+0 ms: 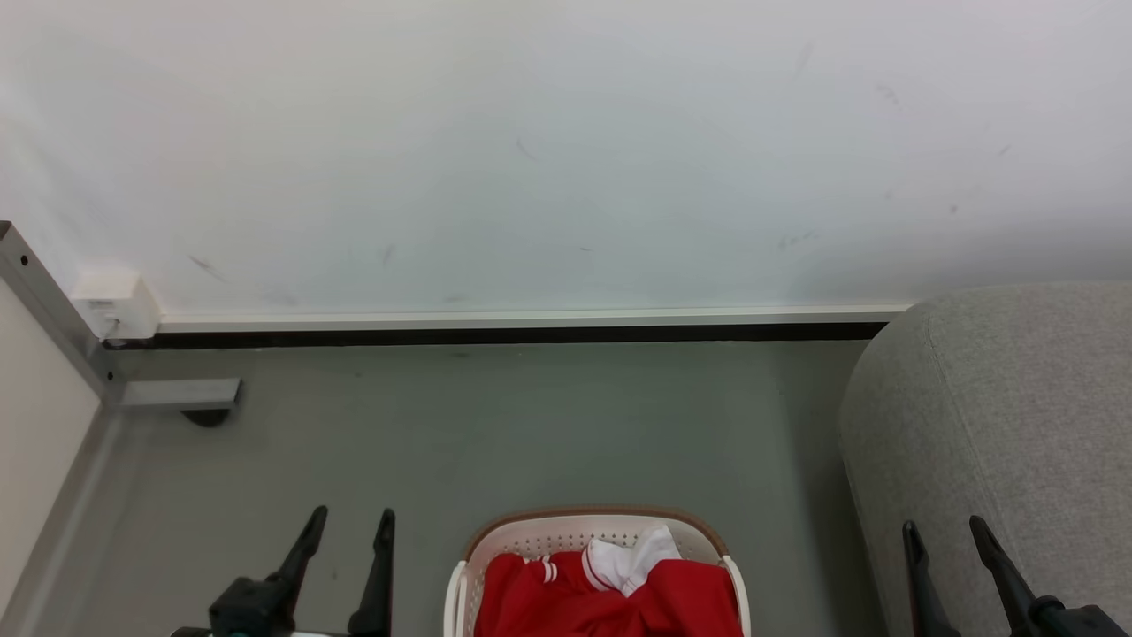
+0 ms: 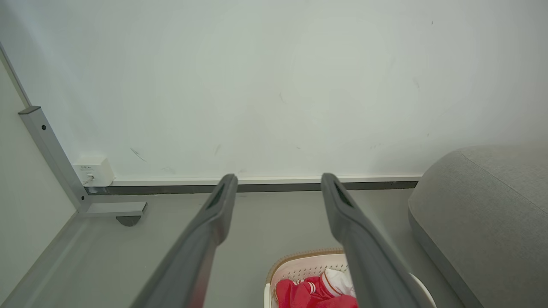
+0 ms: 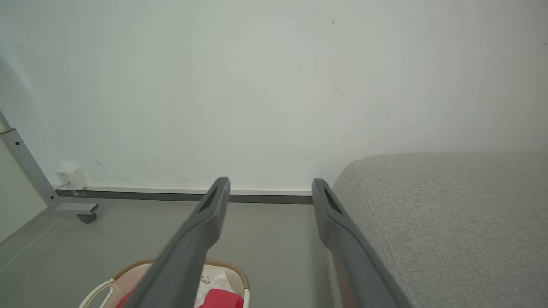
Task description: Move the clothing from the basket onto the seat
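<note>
open floor (image 1: 531, 425) left, seat (image 1: 1017, 425) likely crowding right

The clothing (image 1: 610, 597), bright red with a white panel and striped trim, lies crumpled in the basket (image 1: 566, 529), an oval white perforated tub with a brown rim, near and central. The grey woven seat (image 1: 1017, 425), round-edged, stands to its right, apart from it.

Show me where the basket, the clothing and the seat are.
basket (image 1: 539, 534): head view, on its perforated far wall.
clothing (image 1: 690, 598): head view, on the red fabric.
seat (image 1: 1017, 416): head view, on its grey upholstery.
</note>
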{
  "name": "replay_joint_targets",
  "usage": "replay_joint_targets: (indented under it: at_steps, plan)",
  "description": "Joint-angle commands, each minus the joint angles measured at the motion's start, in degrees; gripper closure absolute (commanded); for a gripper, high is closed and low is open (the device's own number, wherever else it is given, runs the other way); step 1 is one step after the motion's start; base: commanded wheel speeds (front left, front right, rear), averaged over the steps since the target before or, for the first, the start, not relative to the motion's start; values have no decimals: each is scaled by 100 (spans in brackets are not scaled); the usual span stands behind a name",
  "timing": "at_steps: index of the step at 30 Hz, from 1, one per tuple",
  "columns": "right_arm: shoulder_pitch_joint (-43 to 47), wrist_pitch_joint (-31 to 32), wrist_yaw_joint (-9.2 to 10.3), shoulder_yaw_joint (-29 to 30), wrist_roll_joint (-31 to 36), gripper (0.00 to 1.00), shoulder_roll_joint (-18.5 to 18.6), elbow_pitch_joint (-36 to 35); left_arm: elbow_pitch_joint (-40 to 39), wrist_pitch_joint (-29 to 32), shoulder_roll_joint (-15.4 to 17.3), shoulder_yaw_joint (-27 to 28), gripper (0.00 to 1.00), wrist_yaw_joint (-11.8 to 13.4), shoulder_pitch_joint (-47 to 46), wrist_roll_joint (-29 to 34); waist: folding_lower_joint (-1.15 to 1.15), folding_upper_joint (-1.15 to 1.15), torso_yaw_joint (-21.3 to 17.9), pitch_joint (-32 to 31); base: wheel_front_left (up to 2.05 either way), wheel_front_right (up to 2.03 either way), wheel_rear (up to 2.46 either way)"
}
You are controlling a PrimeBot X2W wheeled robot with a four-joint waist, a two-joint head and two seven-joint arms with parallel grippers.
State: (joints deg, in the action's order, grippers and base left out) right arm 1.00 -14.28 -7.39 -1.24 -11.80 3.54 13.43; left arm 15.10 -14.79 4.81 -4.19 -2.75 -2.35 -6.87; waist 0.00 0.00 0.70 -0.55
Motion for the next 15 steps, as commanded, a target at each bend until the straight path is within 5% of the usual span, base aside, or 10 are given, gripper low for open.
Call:
replay_joint_targets:
  at_steps: [1, 15]
  plan:
    - [11, -50, -18, 14, 91, 0, -2, 30, 14, -48, 22, 7, 0, -1, 28, 146, 0, 0, -5, 3, 0, 0, 0]
    - [-19, 27, -18, -2, -110, 0, -8, 169, 80, -39, -15, 87, 0, -65, -11, 168, 0, 0, -34, 1, 0, 0, 0]
